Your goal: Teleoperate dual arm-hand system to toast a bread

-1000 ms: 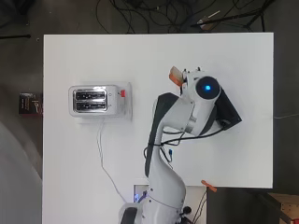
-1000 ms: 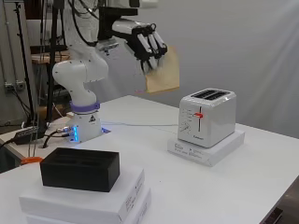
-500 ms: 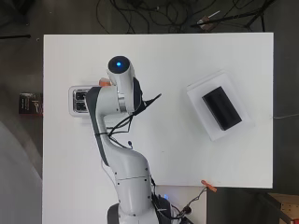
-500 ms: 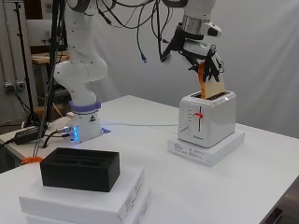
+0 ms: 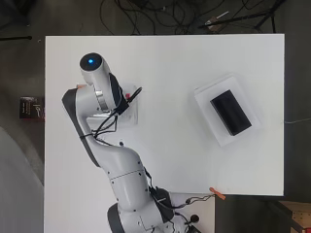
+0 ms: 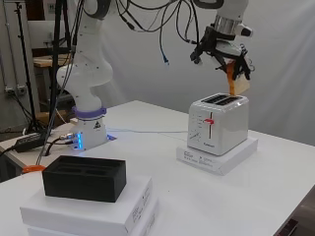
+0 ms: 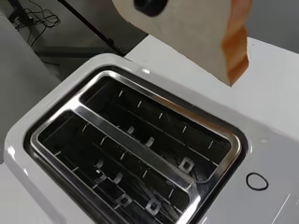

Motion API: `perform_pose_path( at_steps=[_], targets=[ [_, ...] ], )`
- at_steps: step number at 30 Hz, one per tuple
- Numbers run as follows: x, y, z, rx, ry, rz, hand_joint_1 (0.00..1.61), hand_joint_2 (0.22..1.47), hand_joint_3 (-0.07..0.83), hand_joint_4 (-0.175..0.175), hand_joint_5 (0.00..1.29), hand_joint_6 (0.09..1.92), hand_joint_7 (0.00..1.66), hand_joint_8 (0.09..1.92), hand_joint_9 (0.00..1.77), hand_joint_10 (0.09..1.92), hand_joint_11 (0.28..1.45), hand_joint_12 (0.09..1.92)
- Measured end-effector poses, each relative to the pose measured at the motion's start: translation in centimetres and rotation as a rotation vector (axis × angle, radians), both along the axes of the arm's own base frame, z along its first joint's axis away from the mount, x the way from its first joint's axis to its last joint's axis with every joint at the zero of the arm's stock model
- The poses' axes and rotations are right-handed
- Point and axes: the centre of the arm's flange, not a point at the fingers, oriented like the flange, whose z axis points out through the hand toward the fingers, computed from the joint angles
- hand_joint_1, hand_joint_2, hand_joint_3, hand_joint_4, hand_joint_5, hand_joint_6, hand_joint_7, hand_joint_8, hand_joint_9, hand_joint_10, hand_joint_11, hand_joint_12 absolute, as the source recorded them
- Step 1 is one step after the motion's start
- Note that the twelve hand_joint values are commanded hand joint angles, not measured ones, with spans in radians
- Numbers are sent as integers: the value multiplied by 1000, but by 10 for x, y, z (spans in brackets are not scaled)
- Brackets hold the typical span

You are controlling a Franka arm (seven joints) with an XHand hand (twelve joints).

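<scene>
In the side view the hand (image 6: 222,48) is shut on a slice of bread (image 6: 239,84), which it holds upright just above the far end of the white toaster (image 6: 218,123). The wrist view shows the bread (image 7: 187,28) hanging over the rim of the toaster (image 7: 28,140), with a dark fingertip (image 7: 149,5) on its face. Both slots (image 7: 140,149) are open with nothing inside. The toaster's red lever (image 6: 210,121) sits high on its front. From overhead the arm (image 5: 95,82) hides the hand, the bread and most of the toaster.
The toaster stands on a flat white block (image 6: 216,158), whose corner (image 5: 133,114) shows overhead. A black box (image 5: 231,112) lies on a white tray at the right, and in the side view this box (image 6: 83,178) rests on stacked white boxes (image 6: 88,212). A white cable (image 6: 147,131) runs across the table.
The arm swung from the black box across to the toaster with the bread. In the last half second it moved a little further over the toaster, towards its far end.
</scene>
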Motion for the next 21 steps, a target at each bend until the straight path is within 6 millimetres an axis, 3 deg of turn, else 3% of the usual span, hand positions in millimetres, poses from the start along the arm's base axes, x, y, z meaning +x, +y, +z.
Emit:
perform_pose_path(
  at_steps=[3,8,14,21],
  targets=[
    [-3,-4,-15,2,25,11,1230,1175,0,-175,678,1300,1075,937,1403,87,794,100],
    [-10,-29,-34,10,36,3,1239,1151,-1,-175,724,1261,1125,837,1416,87,809,87],
    [-13,-34,-36,23,37,4,1243,1143,-1,-175,742,1240,1142,808,1424,87,812,87],
    [-21,-35,-17,-28,-41,26,1238,1154,1,-175,716,1255,1119,858,1431,87,824,87]
  ],
)
